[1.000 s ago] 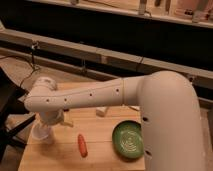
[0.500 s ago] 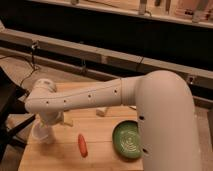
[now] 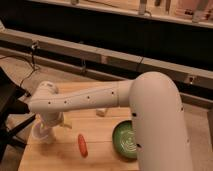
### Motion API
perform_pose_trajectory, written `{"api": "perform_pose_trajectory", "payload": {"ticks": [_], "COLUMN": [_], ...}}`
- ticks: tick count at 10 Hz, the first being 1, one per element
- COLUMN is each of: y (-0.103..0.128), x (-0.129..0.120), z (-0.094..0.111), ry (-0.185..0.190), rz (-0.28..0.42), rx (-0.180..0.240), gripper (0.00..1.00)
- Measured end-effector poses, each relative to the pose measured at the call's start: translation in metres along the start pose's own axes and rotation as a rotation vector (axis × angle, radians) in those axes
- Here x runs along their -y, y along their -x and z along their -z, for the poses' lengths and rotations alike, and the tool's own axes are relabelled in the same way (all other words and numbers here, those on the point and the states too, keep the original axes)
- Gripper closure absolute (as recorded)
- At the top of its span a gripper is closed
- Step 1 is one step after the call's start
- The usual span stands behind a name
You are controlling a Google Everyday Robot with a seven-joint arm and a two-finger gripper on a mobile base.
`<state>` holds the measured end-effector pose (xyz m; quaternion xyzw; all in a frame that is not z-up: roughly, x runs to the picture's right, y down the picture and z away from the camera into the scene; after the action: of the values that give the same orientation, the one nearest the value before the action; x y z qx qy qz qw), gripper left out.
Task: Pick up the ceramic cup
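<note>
My gripper (image 3: 45,127) points down at the left end of the wooden table (image 3: 100,157), below the white wrist (image 3: 46,100). Right under it stands a small white rounded thing (image 3: 41,135), which looks like the ceramic cup. The gripper covers its top, so I cannot tell whether they touch. The long white arm (image 3: 95,99) reaches across the table from the right.
A dark green bowl (image 3: 124,141) sits at the right front, partly behind the robot's body. A red-orange elongated thing (image 3: 82,145) lies in the middle front. The yellowish thing (image 3: 65,123) is one of the gripper's open fingers. A small white thing (image 3: 101,112) peeks out below the arm.
The arm and gripper stay over the same white thing at the table's left end; the gripper has come down a little. The other objects have not moved.
</note>
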<state>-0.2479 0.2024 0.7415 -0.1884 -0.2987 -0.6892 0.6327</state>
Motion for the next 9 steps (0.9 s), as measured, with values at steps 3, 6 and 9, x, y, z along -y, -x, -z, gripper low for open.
{"api": "perform_pose_trajectory", "payload": {"ticks": [3,6,9], "y": [0.003,0.006,0.002], "x": [0.005,0.016,0.005], "z": [-0.022,-0.037,-0.024], "ry": [-0.027,-0.034,-0.031], "rz": [0.018,0.042,0.033], "rx": [0.042,0.072,0.056], "gripper": [0.20,0.20,0.23]}}
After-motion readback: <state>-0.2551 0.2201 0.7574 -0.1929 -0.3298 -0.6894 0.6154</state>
